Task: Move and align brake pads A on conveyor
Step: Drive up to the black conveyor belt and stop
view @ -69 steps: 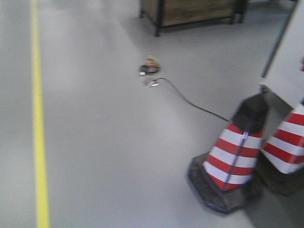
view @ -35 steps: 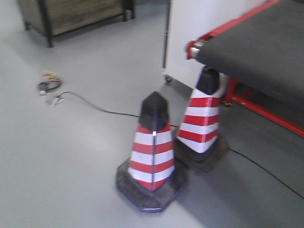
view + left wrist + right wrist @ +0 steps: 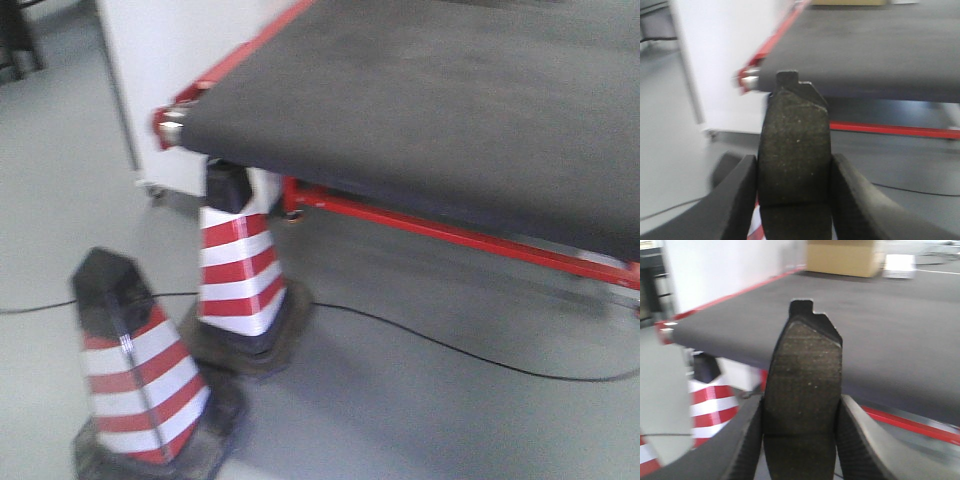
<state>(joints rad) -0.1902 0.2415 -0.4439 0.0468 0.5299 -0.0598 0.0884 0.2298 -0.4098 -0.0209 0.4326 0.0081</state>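
The conveyor (image 3: 450,110) is a wide dark belt with a red edge strip, carried on a red frame (image 3: 440,232) above the grey floor (image 3: 400,430). Two red-and-white cones stand on the floor: one cone (image 3: 240,265) right below the belt's end, the other cone (image 3: 140,375) just beside it. A black cable (image 3: 470,352) lies across the floor.

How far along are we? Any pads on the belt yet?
Done: nothing yet, both pincers are empty. In hand: moving to the conveyor, close ahead. Left: no pad shows on the visible belt, so placing and aligning remain.
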